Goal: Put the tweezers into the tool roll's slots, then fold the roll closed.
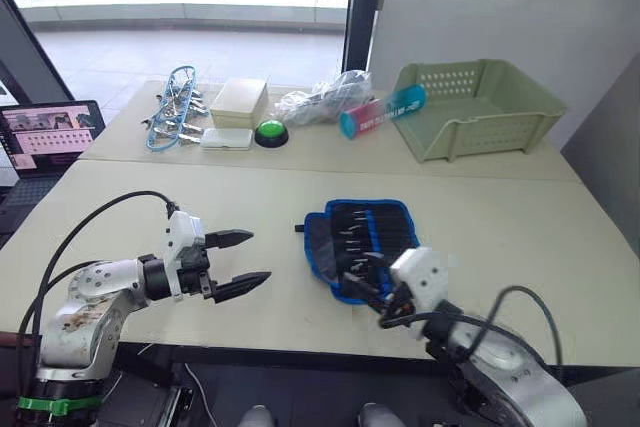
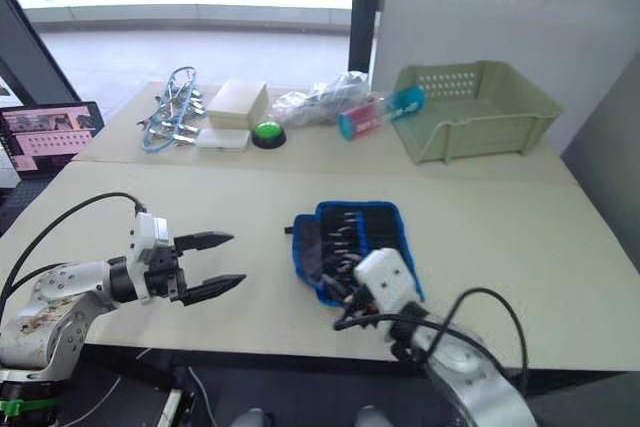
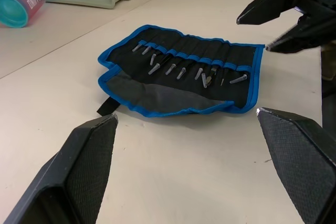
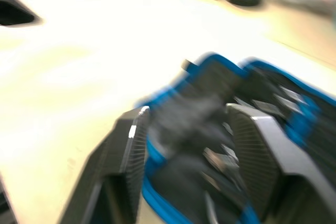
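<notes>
The tool roll (image 1: pixel 362 244) lies open on the table (image 1: pixel 540 247), tweezers (image 3: pixel 181 69) tucked in its slots (image 3: pixel 197 59). The right gripper (image 4: pixel 189 145), fingers apart and empty, hovers above its near part. The left gripper (image 1: pixel 240 262), wide open and empty, hovers well to the roll's left.

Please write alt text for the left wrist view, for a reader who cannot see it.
An open black tool roll with blue edging lies flat on a pale table, metal tweezers tucked in its slots. The left gripper's fingers frame it, spread wide; the right gripper hovers beyond.
</notes>
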